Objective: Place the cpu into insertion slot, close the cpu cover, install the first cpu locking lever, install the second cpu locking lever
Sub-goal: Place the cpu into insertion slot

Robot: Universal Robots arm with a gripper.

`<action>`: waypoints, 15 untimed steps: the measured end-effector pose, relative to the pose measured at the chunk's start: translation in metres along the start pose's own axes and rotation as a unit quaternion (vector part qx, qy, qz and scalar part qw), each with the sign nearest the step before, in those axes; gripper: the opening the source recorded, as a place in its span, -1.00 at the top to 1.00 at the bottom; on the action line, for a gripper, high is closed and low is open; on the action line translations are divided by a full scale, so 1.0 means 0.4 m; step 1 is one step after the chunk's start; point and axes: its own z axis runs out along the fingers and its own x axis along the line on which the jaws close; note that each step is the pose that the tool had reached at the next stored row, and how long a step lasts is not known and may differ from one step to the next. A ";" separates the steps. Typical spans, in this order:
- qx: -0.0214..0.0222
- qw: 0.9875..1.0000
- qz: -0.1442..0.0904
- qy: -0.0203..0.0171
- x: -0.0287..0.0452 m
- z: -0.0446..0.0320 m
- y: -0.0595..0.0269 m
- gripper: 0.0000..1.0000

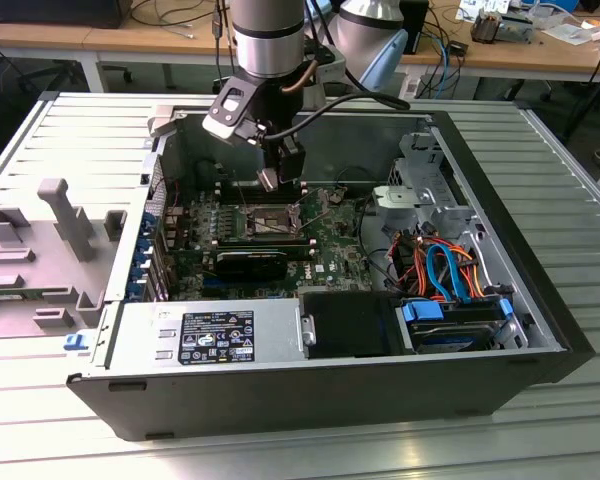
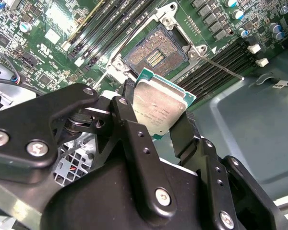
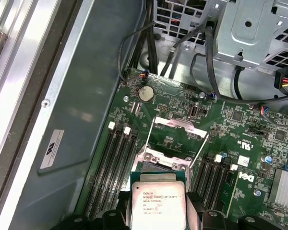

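Observation:
My gripper [image 1: 270,180] is shut on the cpu [image 1: 268,180], a flat square chip with a silver-grey top, inside the open computer case. In the second wrist view the black fingers [image 2: 127,115] clamp the cpu [image 2: 158,108] by two opposite edges, tilted and a little short of the insertion slot [image 2: 156,52]. That slot lies bare, its dark contact field showing. In the first wrist view the cpu [image 3: 158,201] hangs over the slot's silver rim [image 3: 161,160]. The cpu cover [image 3: 177,123] stands raised at the slot's far side. A thin locking lever [image 2: 221,67] sticks out beside the slot.
Long black memory slots [image 3: 117,167] flank the slot on both sides. A black card [image 1: 250,265] and the grey power supply [image 1: 210,335] lie nearer the exterior view's bottom. A drive cage with orange and blue cables [image 1: 445,270] fills the case's right. A grey fixture [image 1: 60,215] sits outside, left.

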 end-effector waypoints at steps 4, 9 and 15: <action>0.000 1.000 0.003 0.000 0.000 0.000 0.000 -0.09; 0.000 1.000 0.011 -0.001 0.000 0.000 0.000 -0.09; 0.000 1.000 0.016 -0.001 0.000 0.000 -0.001 -0.09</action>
